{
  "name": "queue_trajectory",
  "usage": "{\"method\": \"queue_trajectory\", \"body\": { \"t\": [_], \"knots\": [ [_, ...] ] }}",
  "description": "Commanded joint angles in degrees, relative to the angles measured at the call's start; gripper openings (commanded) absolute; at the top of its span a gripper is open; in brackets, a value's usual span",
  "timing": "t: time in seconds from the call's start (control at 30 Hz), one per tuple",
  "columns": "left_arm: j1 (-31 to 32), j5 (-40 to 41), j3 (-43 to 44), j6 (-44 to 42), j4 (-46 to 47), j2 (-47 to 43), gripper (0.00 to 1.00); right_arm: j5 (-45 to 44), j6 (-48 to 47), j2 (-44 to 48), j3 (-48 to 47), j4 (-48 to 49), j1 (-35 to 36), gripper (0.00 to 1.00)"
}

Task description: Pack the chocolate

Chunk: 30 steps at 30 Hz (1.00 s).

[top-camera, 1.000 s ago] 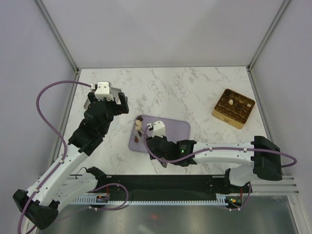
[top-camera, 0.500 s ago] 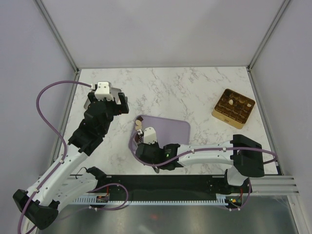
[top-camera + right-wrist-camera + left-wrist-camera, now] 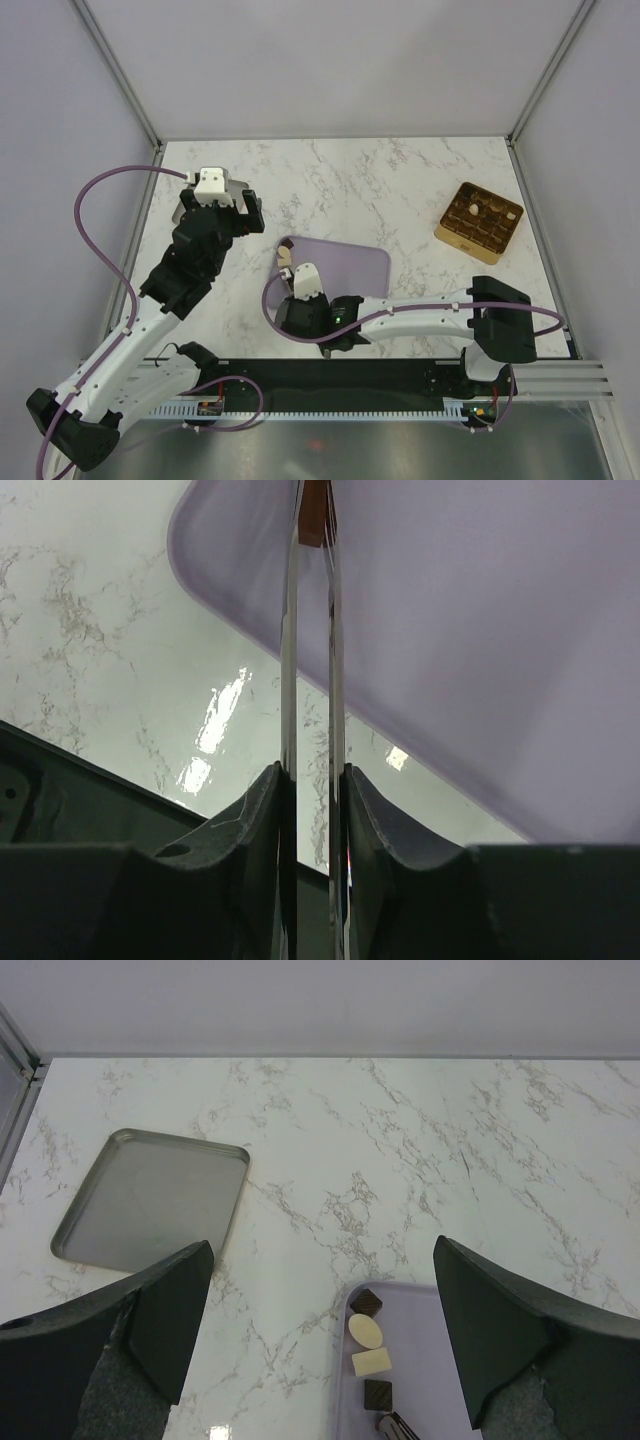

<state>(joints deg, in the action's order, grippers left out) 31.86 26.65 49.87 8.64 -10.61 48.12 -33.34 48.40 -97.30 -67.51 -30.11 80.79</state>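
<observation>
Several small chocolate pieces lie along the left edge of the lilac tray [image 3: 350, 262]. The left wrist view shows a dark brown piece [image 3: 365, 1303], a cream oval [image 3: 365, 1331], a cream block [image 3: 371, 1362] and a dark square [image 3: 378, 1394]. My right gripper [image 3: 312, 775] is shut on metal tongs [image 3: 310, 630], whose tips pinch a mid-brown chocolate [image 3: 313, 520] over the tray's near left corner. In the top view the right gripper [image 3: 300, 295] is at that corner. My left gripper [image 3: 322, 1245] is open and empty, held above the table left of the tray.
The gold compartmented box [image 3: 479, 222] stands at the far right with some pieces in it. A flat grey metal tray [image 3: 150, 1200] lies at the far left, partly under the left arm. A black rail runs along the near table edge [image 3: 60, 790].
My right gripper with the tongs has moved down a little, at the tray's near left corner. The left arm has not moved.
</observation>
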Motion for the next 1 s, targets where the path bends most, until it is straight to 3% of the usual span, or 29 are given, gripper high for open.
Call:
{"method": "queue_trajectory", "body": {
  "t": [0.0, 0.27, 0.57, 0.97],
  "knots": [
    [-0.1, 1.0, 0.9, -1.4, 2.1, -0.7, 1.00, -1.1, 0.3, 6.0, 0.7, -1.1, 0.4, 0.31],
    [-0.1, 0.9, 0.9, -1.3, 2.1, -0.4, 1.00, -2.6, -0.2, 12.6, 0.7, -10.7, -2.6, 0.31],
    [-0.1, 0.1, 1.0, -1.0, 2.0, -0.5, 1.00, -0.9, -7.8, 28.2, 6.0, -14.5, -22.8, 0.31],
    [-0.1, -2.3, 1.1, -0.5, 1.9, -1.4, 1.00, 3.2, -17.3, 33.0, 5.0, -17.6, -53.3, 0.33]
  ]
}}
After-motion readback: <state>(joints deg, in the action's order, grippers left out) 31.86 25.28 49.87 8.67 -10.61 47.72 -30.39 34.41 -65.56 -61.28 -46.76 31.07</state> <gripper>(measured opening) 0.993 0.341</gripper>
